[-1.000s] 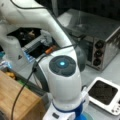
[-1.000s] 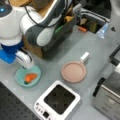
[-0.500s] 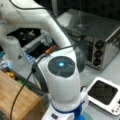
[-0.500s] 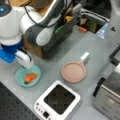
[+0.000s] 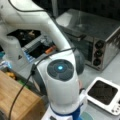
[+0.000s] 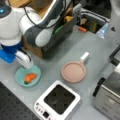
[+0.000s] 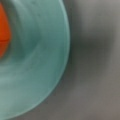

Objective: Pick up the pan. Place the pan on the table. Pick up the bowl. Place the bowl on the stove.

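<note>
The dusty-pink pan (image 6: 73, 72) lies flat on the grey table (image 6: 53, 51), its white handle (image 6: 84, 57) pointing to a front view's upper right. The light teal bowl (image 6: 27, 76) sits on the table at a front view's lower left, with an orange piece (image 6: 30, 77) inside. My gripper (image 6: 27, 64) hangs just over the bowl's upper-left rim. The wrist view is filled by the bowl's rim (image 7: 37, 75) very close, with the orange piece (image 7: 4, 32) at its left edge and no fingers in sight. The white stove (image 6: 57, 100) with its black top stands bare in both front views (image 5: 102, 93).
A steel toaster oven (image 5: 92, 37) stands behind the stove, also at a front view's right edge (image 6: 110, 95). A wooden block (image 5: 15, 100) and a dark bin of small items (image 6: 67, 22) sit by the arm's base.
</note>
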Controlling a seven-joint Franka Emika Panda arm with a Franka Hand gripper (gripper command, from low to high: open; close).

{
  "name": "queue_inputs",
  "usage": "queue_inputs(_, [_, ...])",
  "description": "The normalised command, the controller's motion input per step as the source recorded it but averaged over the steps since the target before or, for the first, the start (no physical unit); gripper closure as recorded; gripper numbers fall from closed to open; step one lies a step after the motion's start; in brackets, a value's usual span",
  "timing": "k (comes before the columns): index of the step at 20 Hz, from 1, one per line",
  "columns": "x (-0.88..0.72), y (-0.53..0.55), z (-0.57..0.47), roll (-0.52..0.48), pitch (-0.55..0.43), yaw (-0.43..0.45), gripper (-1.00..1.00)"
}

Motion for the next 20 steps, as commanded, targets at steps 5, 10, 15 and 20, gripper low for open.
queue_inputs(5, [0.15, -0.05, -0.04, -0.058, 0.136, -0.025, -1.0])
queue_inputs(10, [0.18, -0.08, -0.13, -0.051, 0.099, -0.018, -1.0])
queue_inputs(15, [0.17, -0.11, -0.17, -0.028, 0.076, -0.022, -1.0])
queue_inputs(20, [0.17, -0.1, 0.0, -0.024, 0.066, -0.025, -1.0])
